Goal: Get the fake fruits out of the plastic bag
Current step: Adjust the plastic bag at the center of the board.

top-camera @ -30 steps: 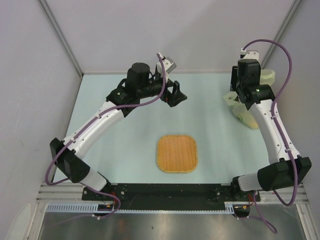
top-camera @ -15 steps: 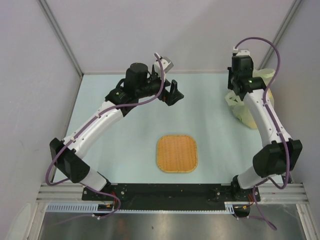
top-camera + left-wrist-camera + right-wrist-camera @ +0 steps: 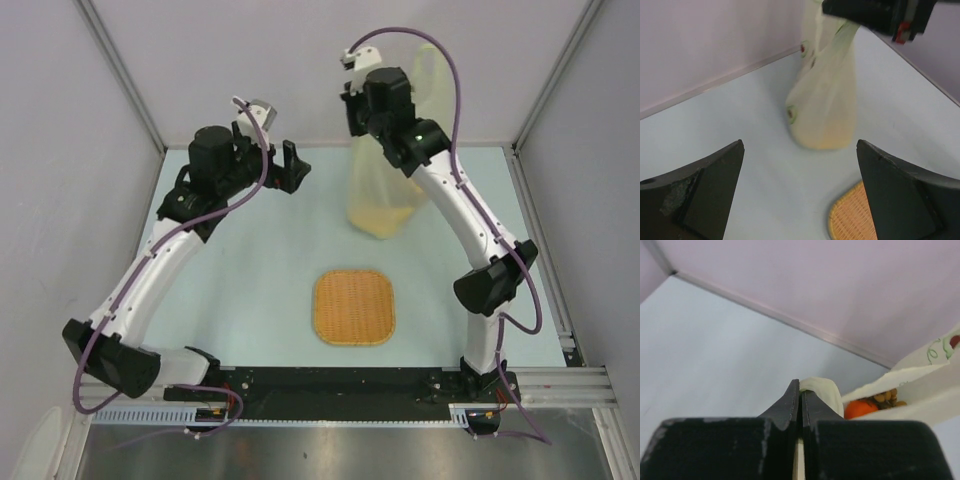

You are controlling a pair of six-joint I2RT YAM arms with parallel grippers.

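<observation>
The plastic bag point(image 3: 375, 190) hangs stretched and pale yellow at the back middle of the table, its bottom bulging orange. My right gripper point(image 3: 354, 108) is raised above it, shut on a bunched bag handle point(image 3: 822, 386). The right wrist view looks into the bag's mouth, where fake fruits show: an orange point(image 3: 860, 408) and a brown nut-like cluster point(image 3: 887, 396). The other fruits are hidden inside the bag point(image 3: 825, 110). My left gripper point(image 3: 291, 166) is open to the left of the bag, apart from it, jaws wide with nothing between them point(image 3: 800, 147).
A square woven orange mat point(image 3: 354, 307) lies in the middle of the table, in front of the bag; its corner point(image 3: 855, 215) shows in the left wrist view. Grey walls close the back and both sides.
My right arm has swung from the back right corner to the back middle, lifting the bag with it. The left arm has drawn back to the left.
</observation>
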